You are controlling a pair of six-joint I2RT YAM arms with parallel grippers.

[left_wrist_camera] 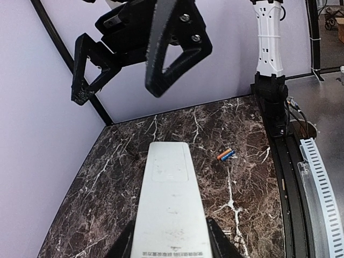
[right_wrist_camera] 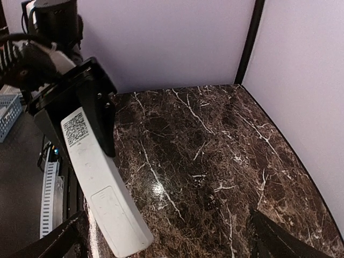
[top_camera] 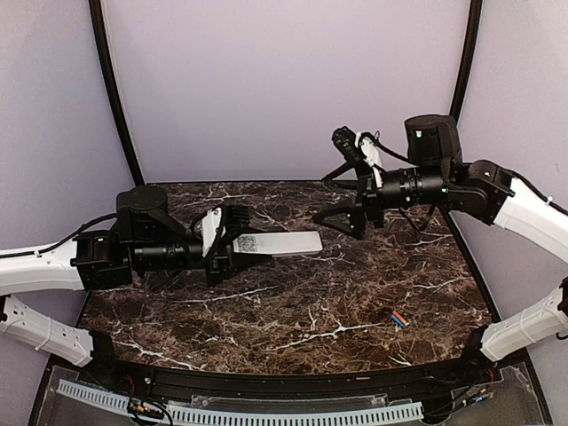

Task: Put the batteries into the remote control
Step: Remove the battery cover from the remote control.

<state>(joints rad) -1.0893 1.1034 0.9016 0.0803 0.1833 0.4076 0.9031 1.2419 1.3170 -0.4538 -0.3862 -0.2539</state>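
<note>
We are holding the remote up over the table, gripping one short end with our left fingers. These are closing partway onto its long edges, one finger on each side. The remote is lying roughly level, with its free end pointing across toward our right arm. Its code sticker is facing up, just beside the grip. In the right wrist view we are also seeing a faint rectangular outline near the free end (whether that is a fitted cover we cannot tell).

The batteries are lying on the table toward its near right part. The blue one and the orange one are side by side and seem to be touching. They are well apart from the remote and from both sets of fingers; nothing is resting on them.

Our right fingers are standing spread wide and gripping nothing. They are hanging above the back right of the table and facing the free end of the remote, with a clear gap between them and it. From the left wrist view they are showing as two black triangular frames, high against the lilac wall beyond the remote.
</note>
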